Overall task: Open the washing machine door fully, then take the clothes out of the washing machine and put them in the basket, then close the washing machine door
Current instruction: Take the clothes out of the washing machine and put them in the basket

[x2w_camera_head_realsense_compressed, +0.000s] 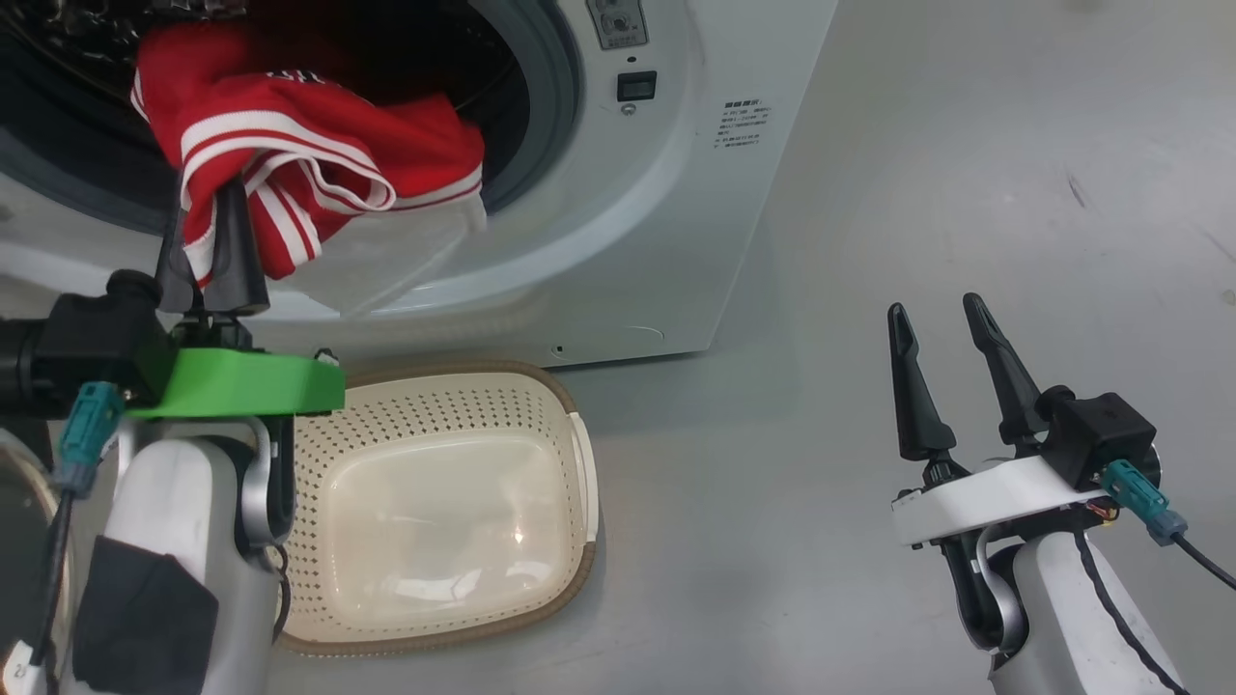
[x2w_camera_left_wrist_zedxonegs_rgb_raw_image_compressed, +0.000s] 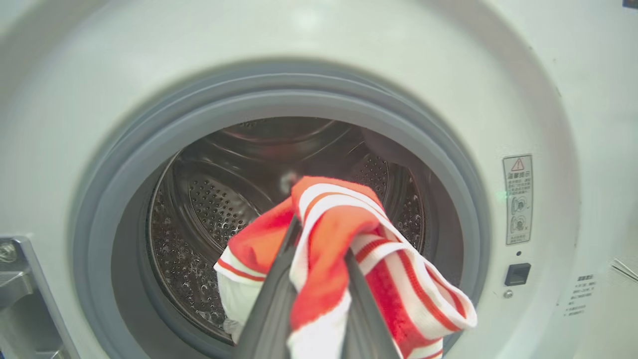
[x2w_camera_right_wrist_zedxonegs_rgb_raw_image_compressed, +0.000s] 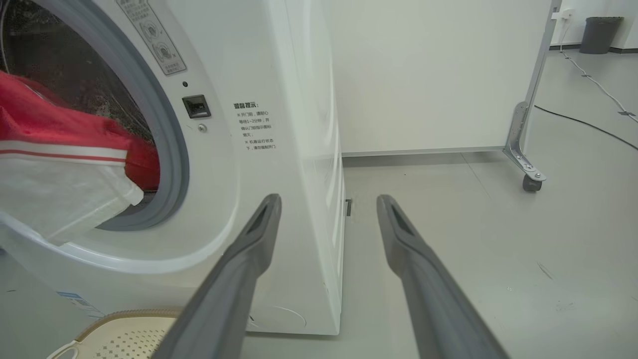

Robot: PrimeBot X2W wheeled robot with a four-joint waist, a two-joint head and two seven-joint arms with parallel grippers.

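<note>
The left gripper (x2w_camera_head_realsense_compressed: 206,208) is pinched tight on a fold of the red, white-striped clothes (x2w_camera_head_realsense_compressed: 319,125). They hang half out of the washing machine (x2w_camera_head_realsense_compressed: 676,193), over the lip of its round drum mouth, with the rest trailing inside. The cream basket (x2w_camera_head_realsense_compressed: 579,454) sits on the floor just below the mouth, placed, I judge, so the garment need only be drawn out and lowered. The right gripper (x2w_camera_head_realsense_compressed: 935,307) hovers well aside, fingers spread wide, holding nothing.

A pale grey, glossy floor (x2w_camera_right_wrist_zedxonegs_rgb_raw_image_compressed: 498,224) with faint scuffs stretches to a white partition panel (x2w_camera_right_wrist_zedxonegs_rgb_raw_image_compressed: 428,75) on a metal leg with a caster (x2w_camera_right_wrist_zedxonegs_rgb_raw_image_compressed: 529,182). A white cable (x2w_camera_right_wrist_zedxonegs_rgb_raw_image_compressed: 588,127) trails towards a grey bin (x2w_camera_right_wrist_zedxonegs_rgb_raw_image_compressed: 600,34).
</note>
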